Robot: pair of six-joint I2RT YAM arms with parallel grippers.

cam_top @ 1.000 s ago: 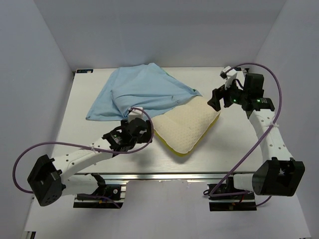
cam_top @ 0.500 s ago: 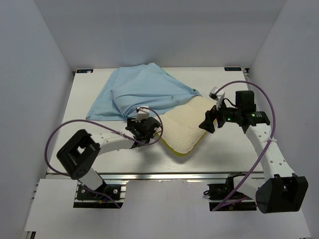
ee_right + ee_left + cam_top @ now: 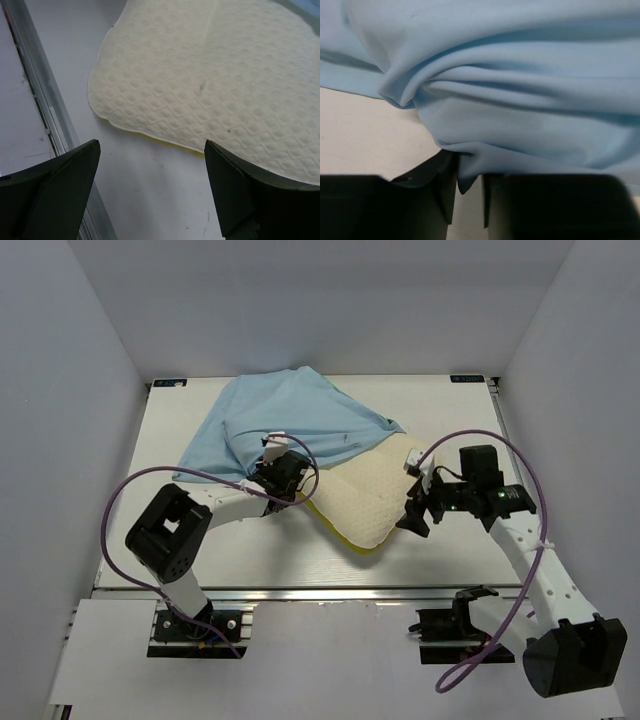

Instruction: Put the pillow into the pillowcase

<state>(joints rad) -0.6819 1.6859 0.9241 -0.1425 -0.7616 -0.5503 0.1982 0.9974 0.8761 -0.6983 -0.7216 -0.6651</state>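
The pillowcase [image 3: 290, 415], light blue and rumpled, lies at the back left and drapes over the far end of the pillow [image 3: 372, 492], a cream dimpled pad with a yellow edge. My left gripper [image 3: 292, 476] is at the pillowcase's near hem; in the left wrist view its jaws [image 3: 466, 165] are close together, with a fold of pillowcase [image 3: 520, 100] pinched between them. My right gripper [image 3: 412, 515] hovers open at the pillow's near right edge. In the right wrist view the pillow [image 3: 210, 85] lies just beyond the wide-spread gripper [image 3: 151, 145], which holds nothing.
The white table [image 3: 450, 410] is boxed in by grey walls at the back and both sides. A metal rail [image 3: 35, 100] runs along the table's near edge. The left arm's purple cable [image 3: 150, 485] loops over the table's left part.
The left gripper moved up to the pillowcase's hem and closed on a fold. The right arm swung down and left from the back right to the pillow's near right edge, staying open.
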